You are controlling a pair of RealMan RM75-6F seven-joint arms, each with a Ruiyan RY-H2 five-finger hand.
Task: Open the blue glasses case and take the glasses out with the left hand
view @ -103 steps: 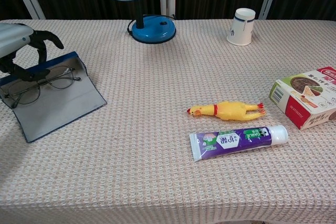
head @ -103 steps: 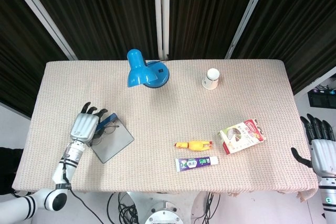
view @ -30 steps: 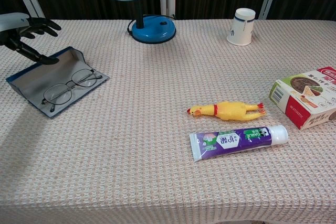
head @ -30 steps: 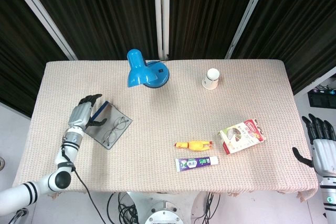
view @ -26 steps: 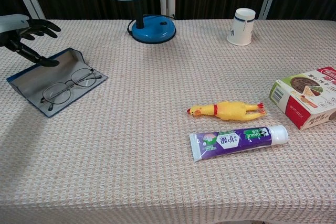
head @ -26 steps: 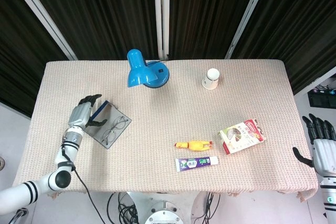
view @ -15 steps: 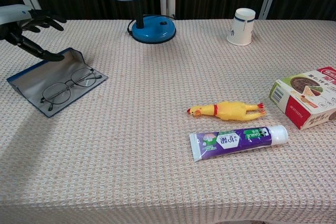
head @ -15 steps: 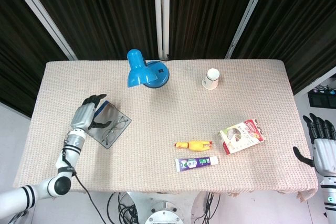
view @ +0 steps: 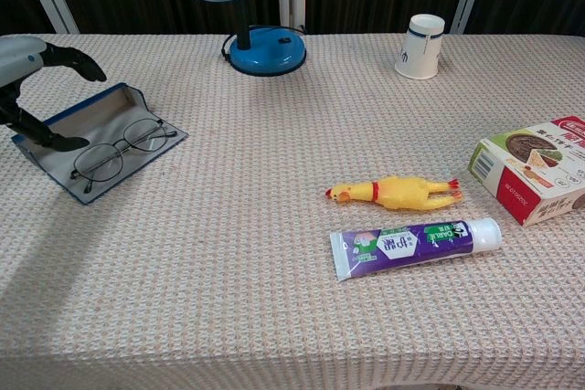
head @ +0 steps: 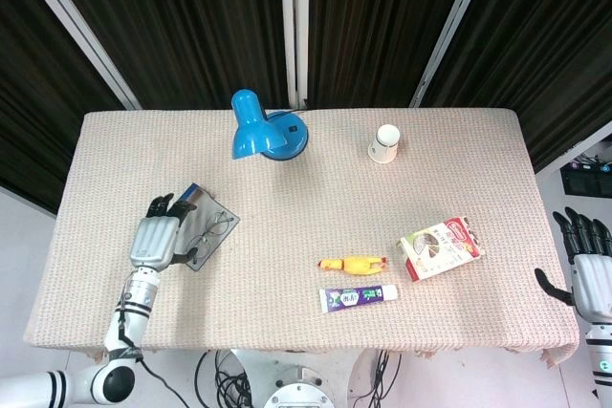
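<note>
**Left hand spread over the open case, glasses lying inside**

The left hand (view: 32, 79) hangs over the near-left part of the blue glasses case (view: 96, 139), fingers wide apart and holding nothing; one dark fingertip reaches down toward the grey lining, though contact cannot be judged. From the head view the same hand (head: 156, 236) covers much of the case (head: 212, 222). The case lies open and flat on the counter (view: 274, 317), and the glasses (view: 119, 151) sit on its lining, lenses toward the case's near edge.

Out from the case: the blue desk lamp (view: 239, 6) stands behind and to its right, the paper cup (view: 422, 45) well beyond that. Well to the right of the case lie the yellow rubber chicken (view: 395, 193) and, just in front of it, the toothpaste tube (view: 416, 246); the food box (view: 537, 169) sits further right. The right hand (head: 585, 265) hangs off the counter's right edge, fingers apart, holding nothing.
</note>
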